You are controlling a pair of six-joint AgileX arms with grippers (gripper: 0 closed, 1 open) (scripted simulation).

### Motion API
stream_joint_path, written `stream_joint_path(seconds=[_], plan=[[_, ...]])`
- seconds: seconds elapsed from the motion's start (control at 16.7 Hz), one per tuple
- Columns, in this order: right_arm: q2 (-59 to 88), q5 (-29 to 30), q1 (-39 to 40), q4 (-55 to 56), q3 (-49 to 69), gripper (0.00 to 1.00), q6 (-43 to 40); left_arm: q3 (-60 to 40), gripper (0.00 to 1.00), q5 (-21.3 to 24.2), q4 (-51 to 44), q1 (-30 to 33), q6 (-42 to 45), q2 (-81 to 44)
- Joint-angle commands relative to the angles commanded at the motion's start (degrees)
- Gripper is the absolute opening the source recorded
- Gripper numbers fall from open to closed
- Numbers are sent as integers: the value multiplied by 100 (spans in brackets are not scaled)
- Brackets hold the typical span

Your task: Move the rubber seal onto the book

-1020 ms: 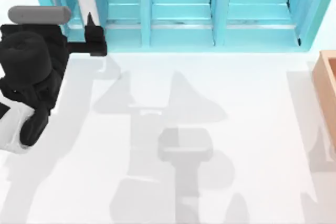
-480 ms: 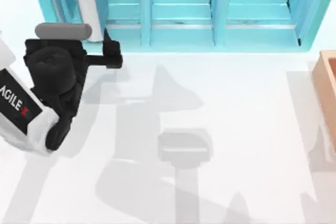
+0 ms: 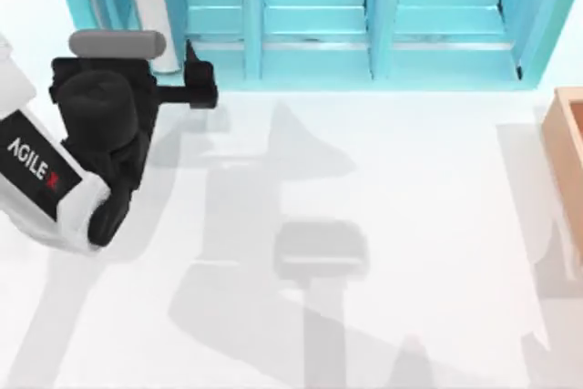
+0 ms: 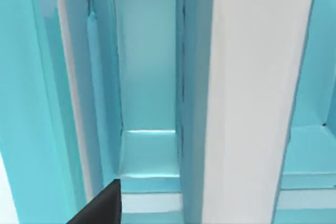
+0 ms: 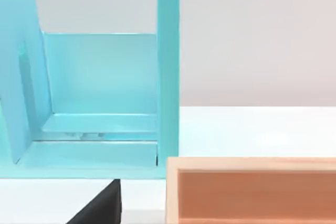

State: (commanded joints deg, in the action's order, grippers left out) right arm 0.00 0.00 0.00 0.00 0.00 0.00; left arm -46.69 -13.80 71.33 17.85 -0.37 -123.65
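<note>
A white table [image 3: 383, 225] spreads under the overhead camera, crossed by soft grey shadows. Along its far edge stands a light-blue shelf unit [image 3: 364, 15] with upright dividers forming several open compartments. A tall white panel [image 3: 150, 6] stands upright in the leftmost compartment. At the table's right edge sits a light wooden box [image 3: 569, 152] with an orange-tan wall. In the right wrist view, a plain pale grey wall [image 5: 252, 35] rises behind the table. The light is even and bright.
</note>
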Motion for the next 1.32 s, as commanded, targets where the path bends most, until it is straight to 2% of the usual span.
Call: stream_joint_path(seconds=[0.42, 0.78, 1.32], plan=[[0, 0, 0, 0, 0, 100, 0, -1938, 100, 237, -917, -223, 20, -986], [0, 0, 0, 0, 0, 100, 0, -2224, 100, 284, -1083, -268, 20, -1124], [0, 0, 0, 0, 0, 100, 0, -2224, 32, 284, -1083, -268, 20, -1124]])
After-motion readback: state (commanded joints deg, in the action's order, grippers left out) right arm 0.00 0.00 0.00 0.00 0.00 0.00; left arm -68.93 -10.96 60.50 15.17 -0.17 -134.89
